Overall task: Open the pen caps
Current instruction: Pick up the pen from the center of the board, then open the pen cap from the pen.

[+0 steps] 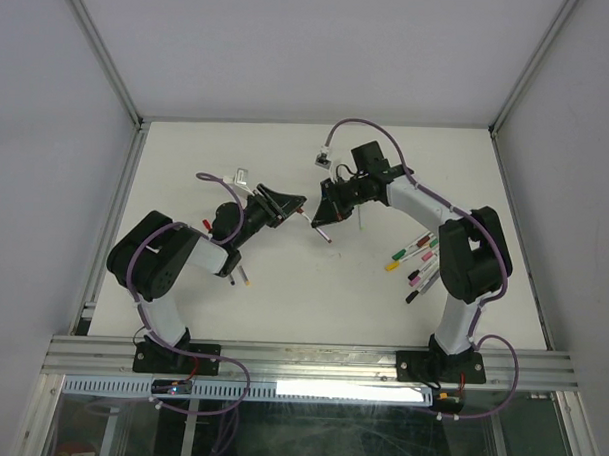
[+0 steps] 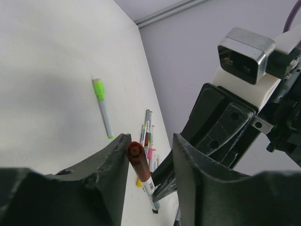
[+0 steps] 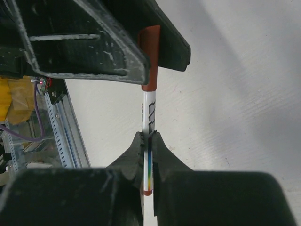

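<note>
Right fingers [image 3: 134, 157] clamp white pen [image 3: 148, 110]; left fingers [image 2: 110, 162] sit apart around its brown-red cap [image 2: 136, 154], above mid white tabletop [image 1: 282, 287], grey walls [image 1: 291, 47] behind.

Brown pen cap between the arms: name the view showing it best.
Right wrist: the brown cap shows full-length, side-on, between the left jaws. Left wrist shows it end-on, foreshortened; the top view, a speck at best.
</note>
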`<state>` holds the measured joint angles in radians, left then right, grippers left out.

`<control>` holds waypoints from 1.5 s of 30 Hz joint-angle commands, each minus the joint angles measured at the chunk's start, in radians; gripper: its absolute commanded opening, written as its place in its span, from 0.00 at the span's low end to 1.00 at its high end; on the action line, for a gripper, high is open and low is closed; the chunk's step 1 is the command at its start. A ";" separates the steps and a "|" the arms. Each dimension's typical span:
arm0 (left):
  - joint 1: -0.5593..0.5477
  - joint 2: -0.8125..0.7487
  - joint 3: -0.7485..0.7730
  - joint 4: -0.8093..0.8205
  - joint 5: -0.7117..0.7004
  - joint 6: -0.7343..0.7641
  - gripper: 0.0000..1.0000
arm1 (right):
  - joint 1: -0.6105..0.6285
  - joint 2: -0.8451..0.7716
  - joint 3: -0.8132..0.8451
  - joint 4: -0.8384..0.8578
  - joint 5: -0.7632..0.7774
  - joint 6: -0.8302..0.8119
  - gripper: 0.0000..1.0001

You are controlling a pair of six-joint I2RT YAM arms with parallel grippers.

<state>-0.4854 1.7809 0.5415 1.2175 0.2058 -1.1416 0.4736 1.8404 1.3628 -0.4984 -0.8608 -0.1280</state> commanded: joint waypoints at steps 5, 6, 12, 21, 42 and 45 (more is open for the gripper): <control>-0.016 -0.028 0.024 -0.004 -0.016 0.011 0.14 | 0.009 -0.040 0.014 0.026 -0.004 0.001 0.00; -0.016 -0.031 0.022 -0.008 -0.015 0.012 0.09 | 0.009 -0.042 0.013 0.025 -0.004 0.001 0.00; -0.018 -0.061 0.006 0.008 -0.004 0.043 0.00 | 0.009 -0.056 0.011 0.020 -0.032 -0.016 0.09; -0.016 -0.161 -0.038 0.072 0.062 0.175 0.00 | 0.016 -0.088 -0.034 0.050 -0.123 -0.037 0.62; -0.008 -0.242 -0.105 0.121 0.072 0.173 0.40 | 0.070 -0.116 -0.055 0.109 -0.141 0.017 0.00; -0.008 -0.240 -0.110 0.121 0.078 0.168 0.41 | 0.070 -0.118 -0.059 0.120 -0.131 0.030 0.00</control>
<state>-0.4900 1.5734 0.4412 1.2510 0.2646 -0.9798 0.5453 1.7824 1.3109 -0.4377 -0.9768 -0.1310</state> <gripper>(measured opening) 0.406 0.115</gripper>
